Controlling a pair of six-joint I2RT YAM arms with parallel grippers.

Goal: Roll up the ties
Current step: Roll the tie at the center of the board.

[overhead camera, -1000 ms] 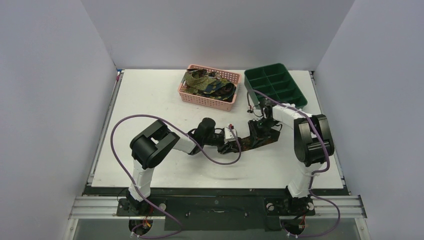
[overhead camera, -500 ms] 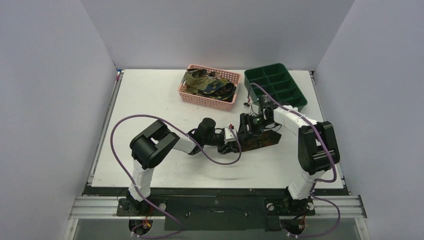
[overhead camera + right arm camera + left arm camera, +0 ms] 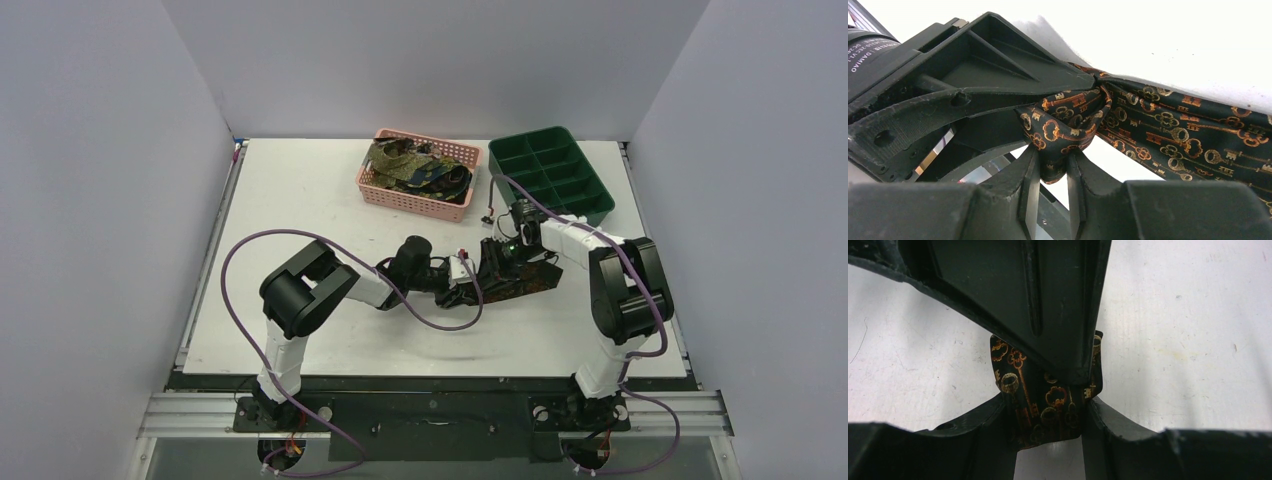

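Note:
A dark tie (image 3: 525, 280) with a gold and orange key pattern lies on the white table, running from the middle towards the right. My left gripper (image 3: 463, 287) is shut on the tie's left end (image 3: 1023, 400), and the fabric fills the gap between its fingers (image 3: 978, 430). Right beside it, my right gripper (image 3: 497, 262) is closing on a bunched fold of the same tie (image 3: 1063, 120). The rest of the strip (image 3: 1178, 135) trails off to the right. More ties (image 3: 415, 168) lie heaped in the pink basket.
The pink mesh basket (image 3: 385, 193) stands at the back centre. A dark green compartment tray (image 3: 530, 135) sits to its right, just behind the right arm. A purple cable (image 3: 235, 265) loops off the left arm. White walls close in three sides.
My right gripper moved left along the tie towards the left gripper, and is closing on a fold close to it. The left gripper stayed shut on the tie's end.

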